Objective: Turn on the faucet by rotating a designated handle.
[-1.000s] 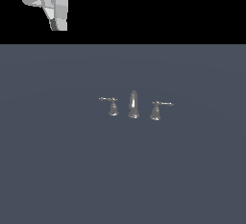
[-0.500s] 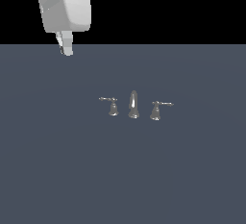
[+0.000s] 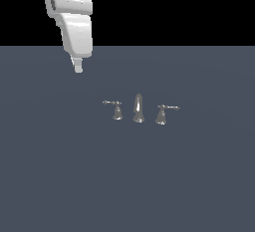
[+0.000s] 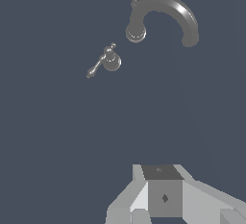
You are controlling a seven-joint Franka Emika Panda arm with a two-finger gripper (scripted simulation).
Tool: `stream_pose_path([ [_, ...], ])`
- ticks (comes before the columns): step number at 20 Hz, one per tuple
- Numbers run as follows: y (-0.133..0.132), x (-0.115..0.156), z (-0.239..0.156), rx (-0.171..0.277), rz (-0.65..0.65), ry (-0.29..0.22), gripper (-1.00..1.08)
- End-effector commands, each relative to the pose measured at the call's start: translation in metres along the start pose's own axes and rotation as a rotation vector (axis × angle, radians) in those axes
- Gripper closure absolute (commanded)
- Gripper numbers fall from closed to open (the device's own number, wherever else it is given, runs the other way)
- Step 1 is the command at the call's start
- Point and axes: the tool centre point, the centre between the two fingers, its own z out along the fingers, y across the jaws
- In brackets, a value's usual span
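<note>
Well apart: handle [image 3: 115, 107], pincer [image 3: 78, 68]

A flat, plain slate-blue desk [image 3: 60, 176] fills the lower part of the exterior view under a black background. A small chrome faucet [image 3: 138, 109] stands on it near the middle, in three separate pieces set in a row. The tall tapered spout [image 3: 138, 107] is in the centre. A lever handle [image 3: 116, 109] stands on the exterior view's left of it, and a twin handle [image 3: 162, 113] on the right, rods pointing outward.
</note>
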Motion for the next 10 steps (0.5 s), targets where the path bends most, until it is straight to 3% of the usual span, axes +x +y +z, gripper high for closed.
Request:
stream_pose_path([
  [1,-0.010,0.006,0.011,0.000,0.048,0.001,1.08],
  [10,-0.045,0.037,0.056,-0.003,0.238,0.009,1.08],
])
